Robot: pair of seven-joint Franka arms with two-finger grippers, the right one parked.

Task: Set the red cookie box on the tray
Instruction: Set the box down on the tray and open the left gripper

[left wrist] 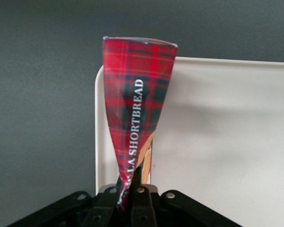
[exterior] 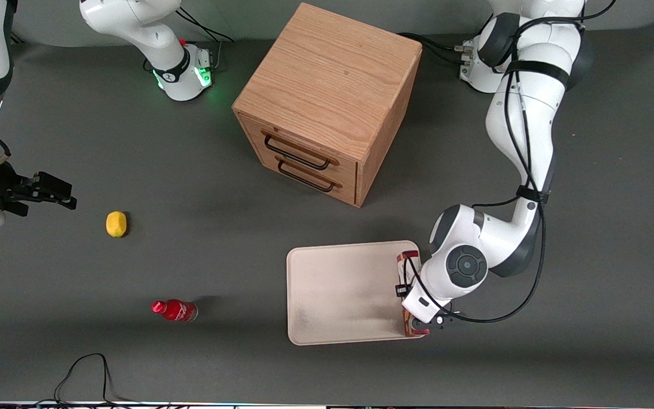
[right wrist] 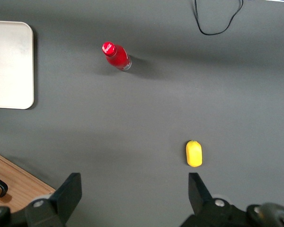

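Left arm's gripper (exterior: 424, 325) sits over the tray's (exterior: 338, 284) short edge at the working arm's end of the desk (exterior: 134, 352), about midway along it. Fingers (left wrist: 141, 208) pressed in on the red cookie box (left wrist: 137, 109), pinching it near the middle of its length; the carton is squeezed narrow at the grip and flares wider toward one end. Tartan pattern, white lettering along its length, a tan cookie picture close to the fingers. In the front view the box (exterior: 405, 262) runs along that short edge of the tray, mostly hidden under the arm's wrist, one end showing at the tray's corner nearer the drawer cabinet (exterior: 327, 102), the other just past the rim at the near corner. Cannot tell whether the box rests on the tray or is held just above it. Rest of the tray bare, a faint grey smudge near one near corner. Cabinet stands farther from the front camera than the tray, two drawers with dark handles. Toward the parked arm's end: a small red bottle (exterior: 175, 310) lying on its side, and a yellow lemon (exterior: 116, 223) farther from the camera than the bottle, both well apart from the tray.
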